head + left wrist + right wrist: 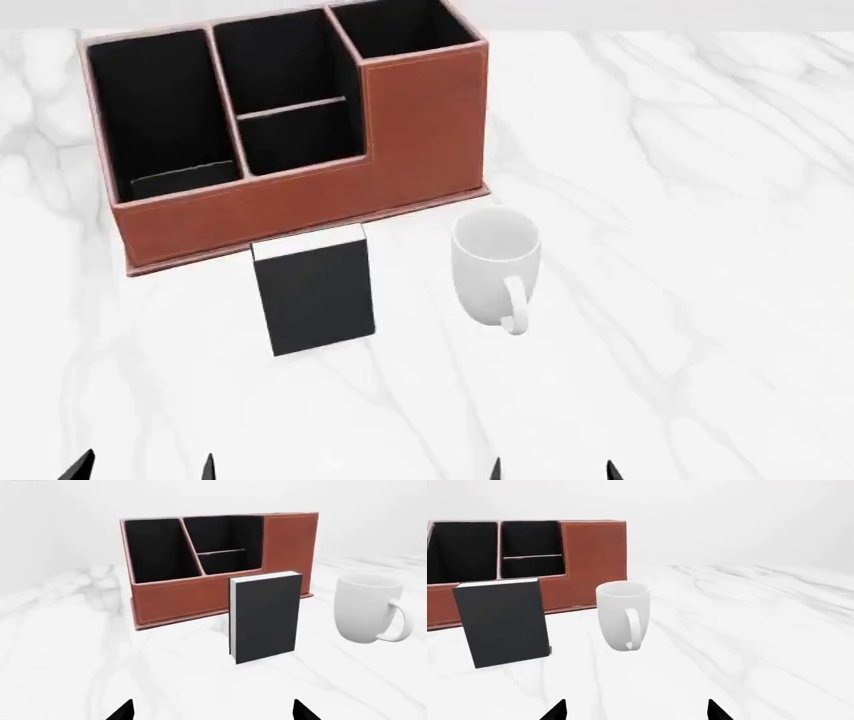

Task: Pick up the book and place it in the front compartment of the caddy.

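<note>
The black book [316, 292] stands upright on the marble table just in front of the caddy [294, 200]. It also shows in the left wrist view [265, 616] and the right wrist view [502, 622]. The reddish-brown caddy [193, 597] has black-lined compartments; it also shows in the right wrist view [594, 555]. My left gripper [143, 467] is open and empty, near the table's front edge, well short of the book. My right gripper [551, 470] is open and empty, in front of the mug. Only the fingertips of each show.
A white mug [497, 262] stands upright to the right of the book, handle toward me; it also shows in the left wrist view [367, 607] and the right wrist view [622, 615]. The white marble table [694, 200] stretches to the right.
</note>
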Available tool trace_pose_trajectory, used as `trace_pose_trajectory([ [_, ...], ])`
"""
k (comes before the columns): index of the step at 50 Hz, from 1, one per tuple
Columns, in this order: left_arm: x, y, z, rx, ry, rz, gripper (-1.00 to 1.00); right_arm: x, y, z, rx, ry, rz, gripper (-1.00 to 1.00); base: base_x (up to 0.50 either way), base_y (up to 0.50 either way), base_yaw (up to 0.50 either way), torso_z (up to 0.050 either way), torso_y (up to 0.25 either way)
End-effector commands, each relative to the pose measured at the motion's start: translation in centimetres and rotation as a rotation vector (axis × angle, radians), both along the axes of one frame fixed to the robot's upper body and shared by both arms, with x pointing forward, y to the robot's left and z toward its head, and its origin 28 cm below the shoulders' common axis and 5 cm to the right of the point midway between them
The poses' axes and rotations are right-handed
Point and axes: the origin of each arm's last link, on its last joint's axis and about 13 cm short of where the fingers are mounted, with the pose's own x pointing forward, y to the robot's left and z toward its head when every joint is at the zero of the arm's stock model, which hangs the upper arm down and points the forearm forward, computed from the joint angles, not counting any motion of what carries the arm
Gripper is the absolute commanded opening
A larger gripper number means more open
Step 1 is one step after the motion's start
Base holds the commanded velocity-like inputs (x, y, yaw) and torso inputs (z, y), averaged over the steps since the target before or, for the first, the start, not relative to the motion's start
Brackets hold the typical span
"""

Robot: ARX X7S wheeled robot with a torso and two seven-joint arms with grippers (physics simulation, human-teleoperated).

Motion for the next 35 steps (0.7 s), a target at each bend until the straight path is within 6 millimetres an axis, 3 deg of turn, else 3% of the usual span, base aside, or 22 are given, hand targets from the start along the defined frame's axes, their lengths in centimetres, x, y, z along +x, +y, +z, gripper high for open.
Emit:
trace_pose_trajectory([
  [1,0.0,0.0,0.0,0.038,0.005,0.008,1.0,0.1,0.0,0.0,-0.001,0.0,0.001,1.0,0.0,0.0,0.0,0.0,0.0],
  [9,-0.1,-0.1,0.0,0.031,-0.003,-0.006,1.0,0.0,0.0,0.1,0.003,-0.003,-0.017,1.0,0.0,0.0,0.0,0.0,0.0],
  [14,-0.3,-0.4,1.2,0.036,-0.045,-0.017,1.0,-0.4,-0.2,0.5,0.004,-0.02,-0.041,1.0,0.0,0.0,0.0,0.0,0.0],
  [22,-0.9,-0.6,4.5,0.045,-0.146,-0.028,1.0,-0.8,0.1,4.0,0.012,-0.119,-0.03,1.0,0.0,0.0,0.0,0.0,0.0],
  [28,-1.8,-0.7,7.6,0.057,-0.23,-0.036,1.0,-1.6,0.0,8.3,0.01,-0.238,-0.027,1.0,0.0,0.0,0.0,0.0,0.0],
  [35,-2.8,-0.7,10.2,0.05,-0.294,-0.041,1.0,-2.4,0.2,11.3,0.004,-0.322,-0.011,1.0,0.0,0.0,0.0,0.0,0.0],
])
